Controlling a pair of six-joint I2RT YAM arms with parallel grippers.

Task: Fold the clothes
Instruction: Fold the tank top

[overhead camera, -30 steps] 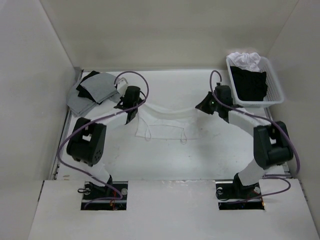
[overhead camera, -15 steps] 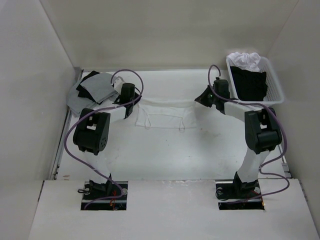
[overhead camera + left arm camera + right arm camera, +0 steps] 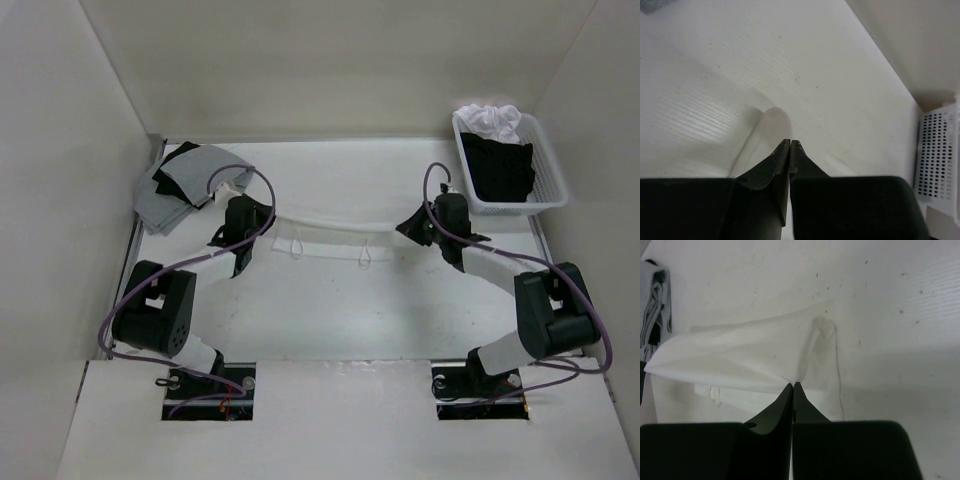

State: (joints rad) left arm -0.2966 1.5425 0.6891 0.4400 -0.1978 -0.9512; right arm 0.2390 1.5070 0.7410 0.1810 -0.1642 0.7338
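The white top (image 3: 322, 222) is stretched across the middle of the table between both arms, its straps trailing on the near side. The left gripper (image 3: 790, 145) is pressed together, apparently on the left corner. The right gripper (image 3: 792, 386) pinches the right corner. I'd lower both evenly, with the edge taut.

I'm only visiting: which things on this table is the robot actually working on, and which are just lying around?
In the job: thin white strappy camisole top, stretched between left end effector and right end effector, both shut on it.
Lying about: grey and black garment pile, far left; white plastic basket of black and white clothes, far right.
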